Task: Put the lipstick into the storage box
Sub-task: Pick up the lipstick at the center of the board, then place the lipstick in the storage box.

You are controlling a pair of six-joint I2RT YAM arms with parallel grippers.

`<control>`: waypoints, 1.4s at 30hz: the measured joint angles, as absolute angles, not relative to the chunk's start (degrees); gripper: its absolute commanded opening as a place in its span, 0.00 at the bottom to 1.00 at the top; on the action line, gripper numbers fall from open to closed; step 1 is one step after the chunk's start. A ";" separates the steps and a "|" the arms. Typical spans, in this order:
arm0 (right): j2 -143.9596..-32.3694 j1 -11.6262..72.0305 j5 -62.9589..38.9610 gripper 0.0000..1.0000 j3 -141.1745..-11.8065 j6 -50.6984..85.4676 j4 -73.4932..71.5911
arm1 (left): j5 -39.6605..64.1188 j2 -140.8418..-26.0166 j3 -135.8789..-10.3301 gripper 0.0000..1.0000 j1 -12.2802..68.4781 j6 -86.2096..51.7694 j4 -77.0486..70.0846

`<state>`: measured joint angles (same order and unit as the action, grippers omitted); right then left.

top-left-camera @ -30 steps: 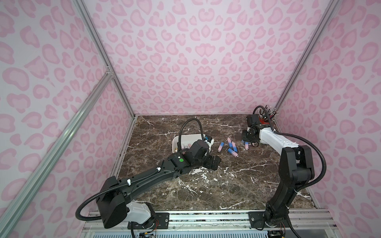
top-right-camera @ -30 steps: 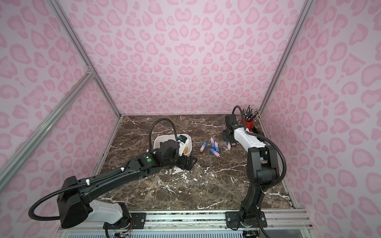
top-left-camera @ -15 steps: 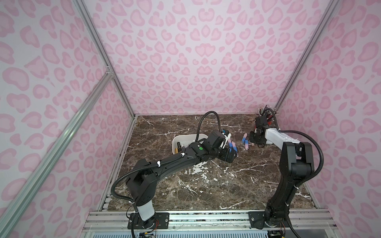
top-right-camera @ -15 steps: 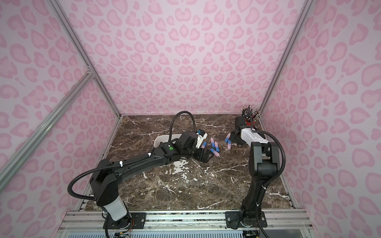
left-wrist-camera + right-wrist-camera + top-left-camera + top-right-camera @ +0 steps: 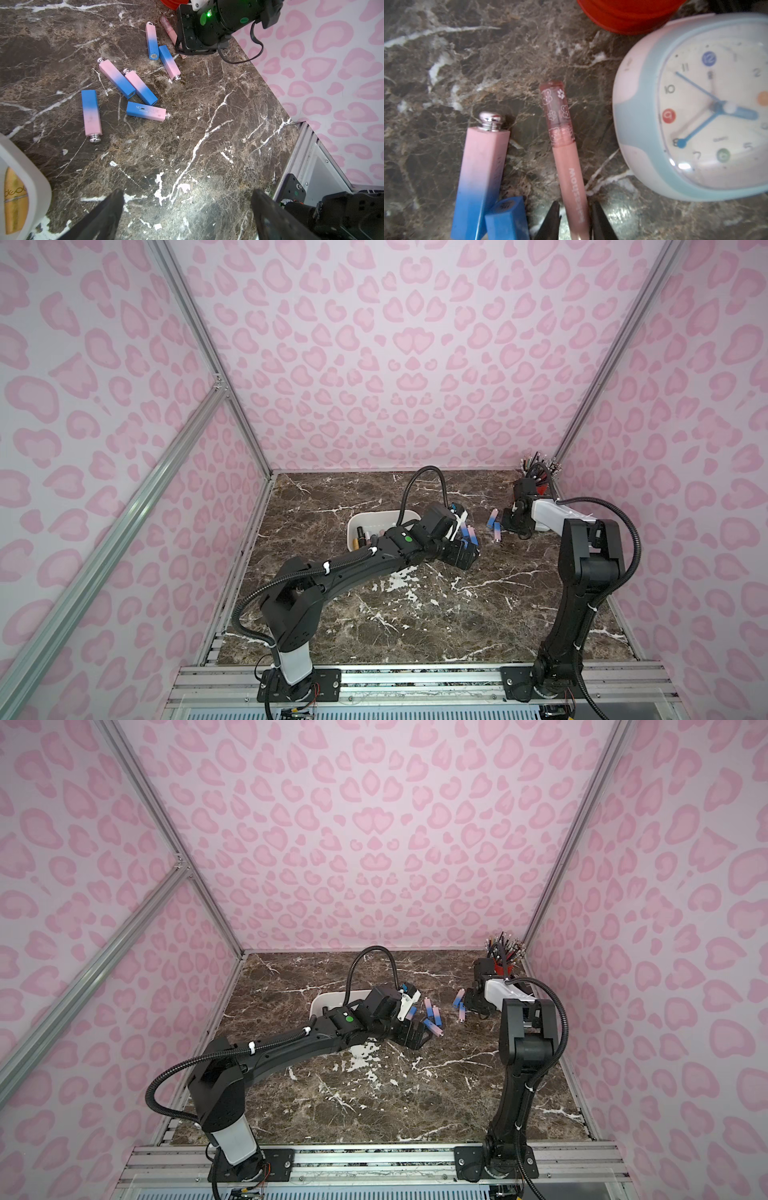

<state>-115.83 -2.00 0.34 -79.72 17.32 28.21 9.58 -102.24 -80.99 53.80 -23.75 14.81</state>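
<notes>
Lipstick (image 5: 91, 113) nearest the wide-open left tool (image 5: 188, 195) lies flat on the surface (image 5: 207, 145) near the storage box (image 5: 31, 176); straddling its long sides squarely looks best. Farther off, the right tool (image 5: 574, 209) is closing on a pink gloss tube (image 5: 566, 162), which wants a straight lift.

Mostly matte black, the left arm (image 5: 353, 568) and right arm (image 5: 582, 560) each carry one white link, ribbed black cable (image 5: 429, 468) and a screw-dotted base plate (image 5: 328, 684), the left hand (image 5: 188, 193) and right hand (image 5: 575, 203) end in tapered black fingers (image 5: 108, 214), and a green dot (image 5: 407, 538) marks the left wrist.
</notes>
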 measured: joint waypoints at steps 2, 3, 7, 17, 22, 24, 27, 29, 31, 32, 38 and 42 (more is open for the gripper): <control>-116.27 -2.00 0.34 0.23 -80.05 17.32 28.23 | 9.32 -102.24 -80.82 0.98 53.80 -23.68 14.85; -116.46 -2.00 0.32 0.22 -80.14 17.32 28.18 | 9.17 -102.24 -80.71 0.98 53.80 -23.49 14.87; -116.68 -2.00 0.30 0.16 -80.25 17.34 28.18 | 8.99 -102.21 -80.20 0.98 53.80 -23.29 14.90; -115.00 -1.45 -0.49 0.14 -79.92 17.39 29.02 | 8.56 -100.33 -77.89 0.98 53.80 -22.87 14.92; -112.88 0.36 -1.06 0.13 -79.96 17.41 29.74 | 7.84 -98.04 -74.74 0.98 53.80 -22.87 14.63; -111.98 1.17 -1.06 0.14 -80.05 17.41 30.22 | 7.44 -97.08 -73.63 0.98 53.80 -22.87 14.81; -109.71 2.81 -0.82 0.14 -80.05 17.41 31.40 | 6.79 -94.80 -71.64 0.98 53.80 -22.87 14.72; -108.01 4.49 -0.45 0.14 -80.14 17.41 31.73 | 5.85 -92.88 -69.69 0.98 53.80 -22.87 14.52; -106.65 6.39 -0.45 0.15 -80.20 17.41 32.01 | 4.95 -90.80 -67.33 0.98 53.80 -23.14 14.31; -105.95 7.49 -0.47 0.14 -80.23 17.41 32.32 | 4.49 -89.62 -65.95 0.98 53.80 -23.55 14.04; -103.46 15.68 -0.45 0.15 -80.55 18.41 33.28 | 2.48 -82.91 -59.35 0.98 53.80 -24.99 12.23; -103.50 22.06 0.21 0.15 -82.76 18.87 34.79 | 0.38 -77.65 -54.78 0.98 53.80 -25.74 11.99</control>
